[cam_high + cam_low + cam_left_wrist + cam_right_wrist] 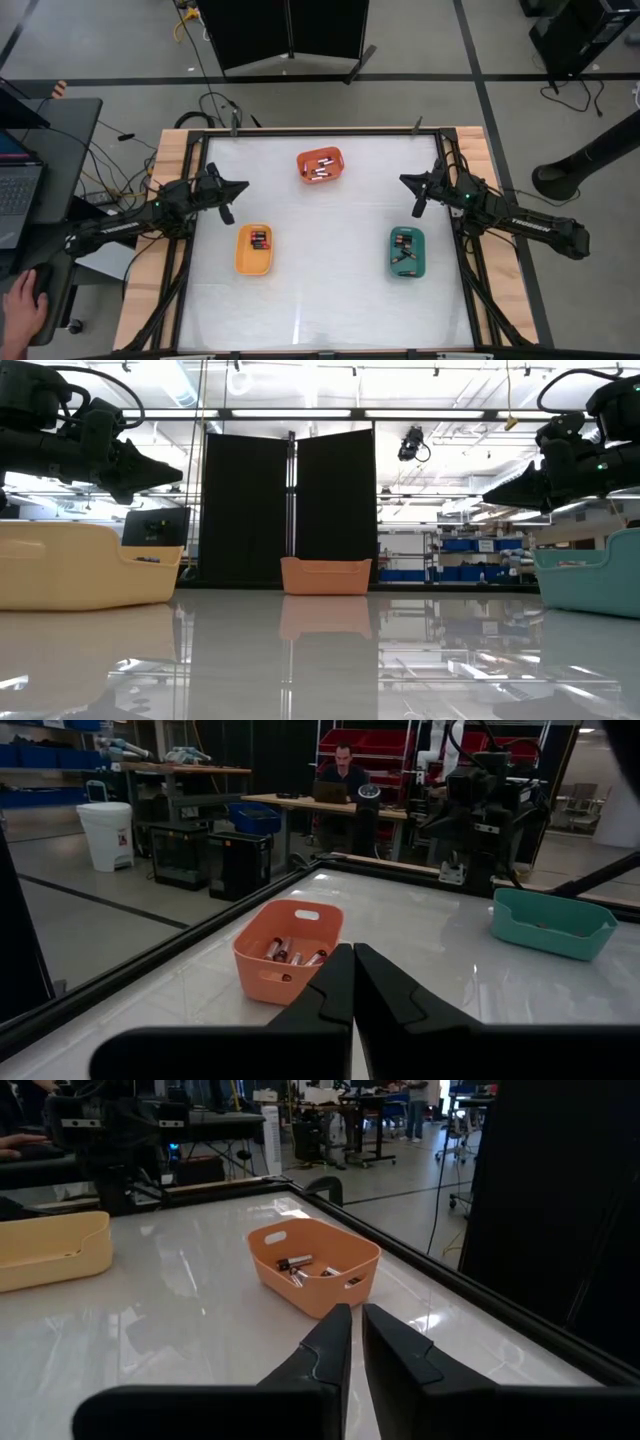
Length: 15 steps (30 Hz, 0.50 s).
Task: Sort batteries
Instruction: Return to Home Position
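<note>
Batteries lie inside all three trays: several in the orange tray (pixel 320 165) near the table's far edge, some in the yellow tray (pixel 254 248) at left, some in the green tray (pixel 407 251) at right. The orange tray's batteries (pixel 292 953) show in both wrist views (pixel 300 1266). My left gripper (pixel 228 195) hovers shut above the table's left side, beyond the yellow tray. My right gripper (pixel 416 192) hovers shut above the right side, beyond the green tray. Both are raised well off the surface in the low view and hold nothing.
The white table has a dark frame (pixel 320 131) with wooden edging. The three trays stand well apart, with bare surface in the middle and along the near edge. A person's hand (pixel 22 300) shows off the table's left; another person sits in the room beyond (pixel 340 770).
</note>
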Each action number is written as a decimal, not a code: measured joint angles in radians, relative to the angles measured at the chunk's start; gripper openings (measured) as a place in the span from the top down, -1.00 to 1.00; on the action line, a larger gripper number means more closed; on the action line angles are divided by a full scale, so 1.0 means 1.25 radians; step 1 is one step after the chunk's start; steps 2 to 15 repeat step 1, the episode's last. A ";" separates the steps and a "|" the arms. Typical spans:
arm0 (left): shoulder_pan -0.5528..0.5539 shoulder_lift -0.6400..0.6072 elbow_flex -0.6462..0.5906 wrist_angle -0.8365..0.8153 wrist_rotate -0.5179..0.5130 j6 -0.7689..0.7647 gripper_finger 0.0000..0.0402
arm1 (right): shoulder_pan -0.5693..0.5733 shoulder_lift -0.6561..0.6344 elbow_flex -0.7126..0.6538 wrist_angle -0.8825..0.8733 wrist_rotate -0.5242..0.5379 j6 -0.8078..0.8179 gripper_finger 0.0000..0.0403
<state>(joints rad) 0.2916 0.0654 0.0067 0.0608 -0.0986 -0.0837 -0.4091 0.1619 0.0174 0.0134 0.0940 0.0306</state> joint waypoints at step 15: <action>0.000 0.000 0.000 0.000 0.000 0.000 0.94 | 0.000 0.000 0.000 0.000 0.000 0.000 0.80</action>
